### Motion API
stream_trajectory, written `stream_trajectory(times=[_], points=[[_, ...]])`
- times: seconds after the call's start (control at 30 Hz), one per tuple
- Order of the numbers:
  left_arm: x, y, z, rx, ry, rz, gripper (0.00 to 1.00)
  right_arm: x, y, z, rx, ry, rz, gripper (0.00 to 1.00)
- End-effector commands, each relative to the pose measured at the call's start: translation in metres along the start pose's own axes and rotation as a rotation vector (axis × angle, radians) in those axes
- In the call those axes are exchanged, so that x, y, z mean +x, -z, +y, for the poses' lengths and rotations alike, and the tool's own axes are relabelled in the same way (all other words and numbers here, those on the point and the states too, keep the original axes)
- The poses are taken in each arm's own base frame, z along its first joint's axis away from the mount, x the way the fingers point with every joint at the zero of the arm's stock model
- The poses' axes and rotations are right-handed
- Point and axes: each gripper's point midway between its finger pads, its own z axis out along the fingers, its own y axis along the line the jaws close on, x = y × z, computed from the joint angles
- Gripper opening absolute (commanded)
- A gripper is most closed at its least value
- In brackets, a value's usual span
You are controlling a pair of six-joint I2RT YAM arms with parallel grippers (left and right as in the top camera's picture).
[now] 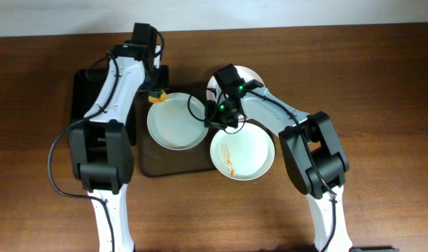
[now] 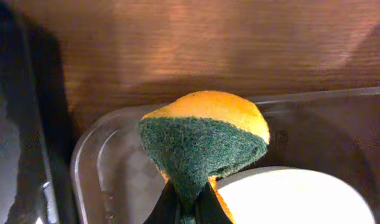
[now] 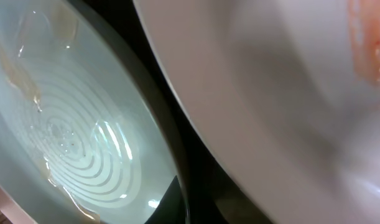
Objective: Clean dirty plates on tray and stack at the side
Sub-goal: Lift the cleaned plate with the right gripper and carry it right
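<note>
First, overhead view. The tray [image 1: 157,165] lies mid-worktop [image 1: 382,84], toward the far edge. It carries the left plate [image 1: 175,127], the smeared plate [image 1: 247,159] at its near right corner, and the rear plate [image 1: 253,75], partly hidden. The left claw [image 1: 156,89] hangs over the left plate's far rim. The right claw [image 1: 224,119] sits between the left and smeared plates; it is shut.

Left wrist view: the left claw [image 2: 188,208] is pinching a sponge [image 2: 202,137] above the tray [image 2: 109,162].

Right wrist view: the left plate [image 3: 71,137] and the smeared plate [image 3: 289,93] lie just beside each other.

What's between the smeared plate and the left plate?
Only a narrow bare strip of tray, shown in the right wrist view; overhead, the right gripper sits above its far end.
</note>
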Motion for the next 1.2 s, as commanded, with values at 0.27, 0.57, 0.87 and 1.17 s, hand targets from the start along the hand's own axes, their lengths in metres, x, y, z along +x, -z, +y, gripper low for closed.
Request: stream_trajectory(times=[0.27, 0.57, 0.87, 1.17], points=[[0.000, 0.008, 0.036, 0.047, 0.105, 0.026, 0.01, 0.004, 0.061, 0.050, 0.085, 0.261, -0.142, 0.04], [0.004, 0.007, 0.029, 0.087, 0.105, 0.043, 0.01, -0.004, 0.170, 0.023, 0.685, 0.336, -0.520, 0.04], [0.043, 0.013, 0.016, 0.124, 0.062, 0.201, 0.01, 0.003, 0.211, 0.043, 1.020, 0.434, -0.780, 0.04], [0.040, 0.012, 0.016, 0.124, 0.061, 0.188, 0.01, 0.027, 0.248, 0.085, 1.216, 0.502, -1.050, 0.04]])
